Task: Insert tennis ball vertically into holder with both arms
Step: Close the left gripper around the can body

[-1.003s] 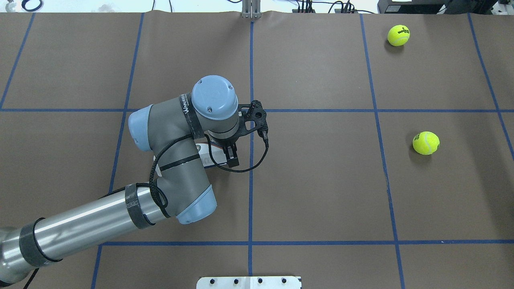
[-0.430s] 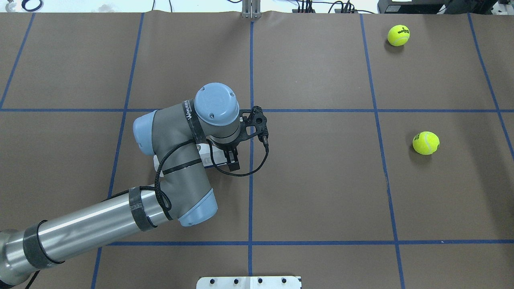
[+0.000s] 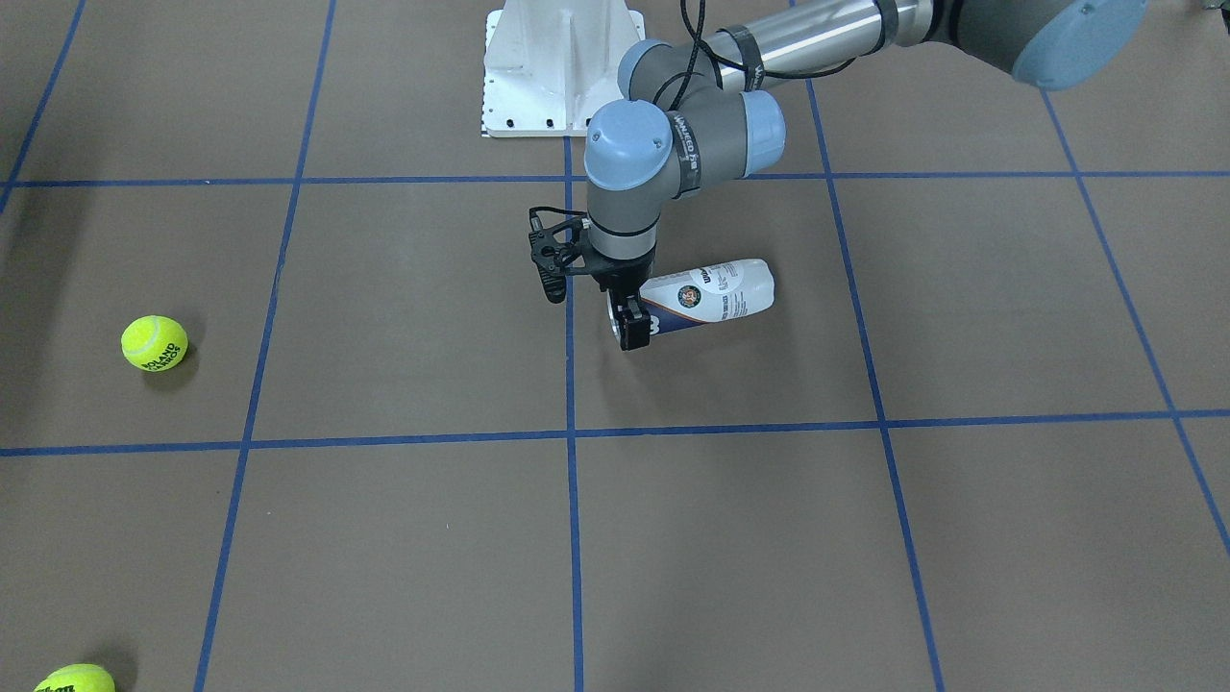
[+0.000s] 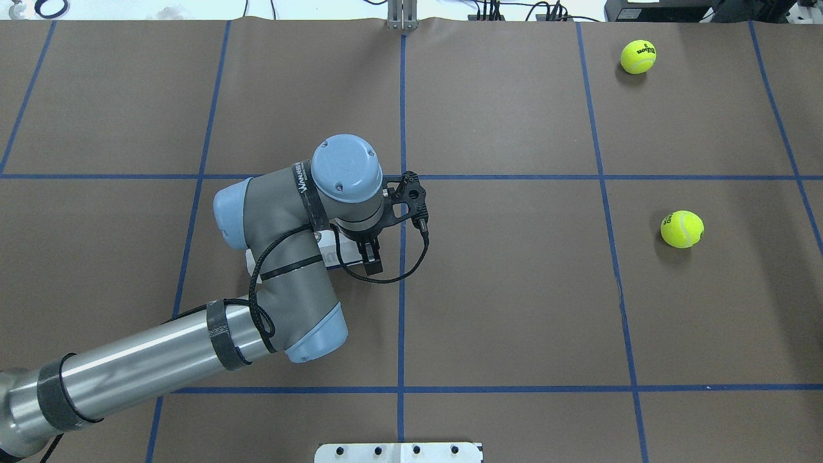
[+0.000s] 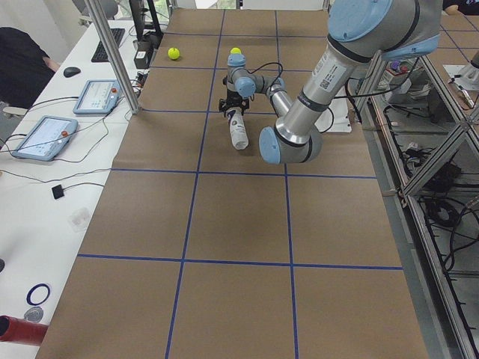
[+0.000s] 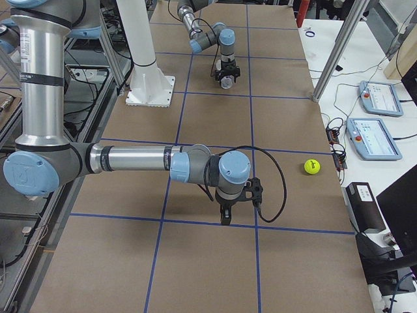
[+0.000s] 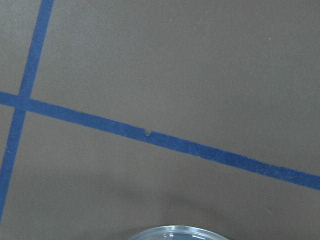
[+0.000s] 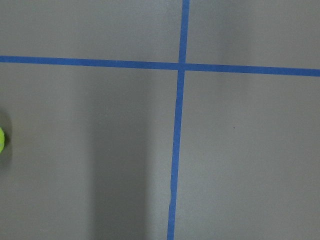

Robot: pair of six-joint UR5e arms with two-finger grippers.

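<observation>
The holder [image 3: 716, 291], a clear can with a white and navy label, lies on its side near the table's middle. My left gripper [image 3: 629, 322] points down over its open end, and one black finger [image 3: 632, 333] stands against the can's near side. Whether it clamps the can I cannot tell. The left wrist view shows only the can's rim [image 7: 175, 233] at the bottom edge. Two tennis balls [image 4: 638, 56] [image 4: 682, 229] lie far to the right. My right gripper [image 6: 225, 218] shows only in the exterior right view, well above the table, so whether it is open or closed is unclear.
The white metal base [image 3: 562, 67] stands in front of the holder, at the robot's edge. Blue tape lines [image 4: 402, 289] divide the brown table cover. A side table with tablets [image 6: 371, 137] runs along the far edge. A sliver of ball [image 8: 1, 140] shows in the right wrist view.
The left arm's wrist shifted slightly right over the holder's open end, then stayed almost still. The holder and both balls have not moved.
</observation>
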